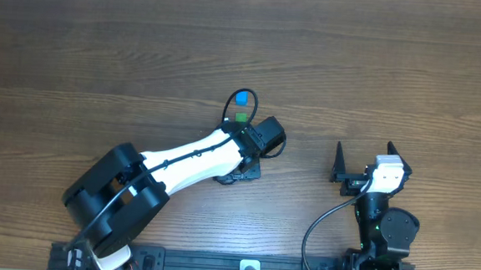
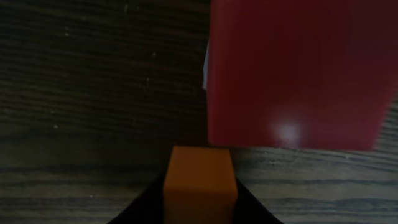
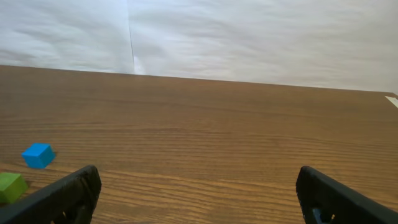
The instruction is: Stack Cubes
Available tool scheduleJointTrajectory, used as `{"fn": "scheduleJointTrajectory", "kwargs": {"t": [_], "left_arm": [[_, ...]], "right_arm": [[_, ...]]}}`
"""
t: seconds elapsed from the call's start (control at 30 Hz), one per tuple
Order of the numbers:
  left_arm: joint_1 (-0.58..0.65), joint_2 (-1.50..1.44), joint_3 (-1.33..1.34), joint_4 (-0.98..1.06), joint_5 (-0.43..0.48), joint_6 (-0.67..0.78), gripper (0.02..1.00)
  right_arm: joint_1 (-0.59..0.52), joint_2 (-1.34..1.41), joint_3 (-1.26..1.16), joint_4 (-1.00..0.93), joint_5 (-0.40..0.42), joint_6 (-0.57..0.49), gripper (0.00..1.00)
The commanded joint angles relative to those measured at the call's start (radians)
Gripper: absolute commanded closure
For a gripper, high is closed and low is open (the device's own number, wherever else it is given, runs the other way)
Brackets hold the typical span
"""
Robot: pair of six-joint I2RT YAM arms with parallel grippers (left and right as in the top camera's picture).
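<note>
My left pincer [image 2: 200, 210] is closed around a small orange cube [image 2: 200, 179], one dark finger against each side of it. In the top view this arm reaches from the lower left of the frame to its centre. A red cube [image 2: 298, 74] sits just beside the orange one and looms very close to my wrist camera. I cannot tell whether the two touch, or whether the orange cube is clear of the wooden table [image 1: 104, 43].

Just above centre in the top view, a green cube [image 1: 241, 116] lies near my left wrist. A blue cube [image 1: 242, 97] sits close beyond it.

My right pincer [image 1: 362, 159] rests at the lower right of the top view. Its fingers are spread wide and hold nothing.

I judge the step in hand to be setting the orange cube on the red one. To do it well, I should:
- raise the orange cube until its underside clears the red top;
- centre it with its edges square to the red cube's;
- lower it slowly, and release only once it sits flat;
- draw straight upward afterwards, so that I drag nothing.
</note>
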Motion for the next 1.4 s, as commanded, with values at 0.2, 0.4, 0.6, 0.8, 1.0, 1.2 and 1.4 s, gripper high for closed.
{"fn": "scheduleJointTrajectory", "kwargs": {"t": [0.2, 0.4, 0.6, 0.8, 1.0, 1.2, 1.4], "left_arm": [[0.006, 0.011, -0.005, 0.01, 0.0, -0.007, 0.805], [0.006, -0.014, -0.005, 0.01, 0.003, -0.006, 0.884], [0.007, -0.124, 0.022, -0.027, 0.002, 0.013, 0.978], [0.022, -0.169, 0.175, -0.168, -0.042, 0.045, 0.98], [0.071, -0.163, 0.238, -0.175, -0.033, 0.085, 0.978], [0.109, -0.113, 0.238, -0.17, -0.011, 0.134, 0.98], [0.131, -0.066, 0.242, -0.156, 0.032, 0.163, 0.978]], "right_arm": [[0.005, -0.006, -0.008, -0.001, 0.003, -0.004, 0.007], [0.005, -0.006, -0.008, -0.001, 0.003, -0.004, 0.007], [0.005, -0.006, -0.008, -0.001, 0.003, -0.004, 0.009], [0.005, -0.006, -0.008, -0.001, 0.003, -0.004, 0.007], [0.005, -0.006, -0.008, -0.001, 0.003, -0.004, 0.007], [0.005, -0.006, -0.008, -0.001, 0.003, -0.004, 0.007], [0.005, -0.006, -0.008, -0.001, 0.003, -0.004, 0.009]]}}
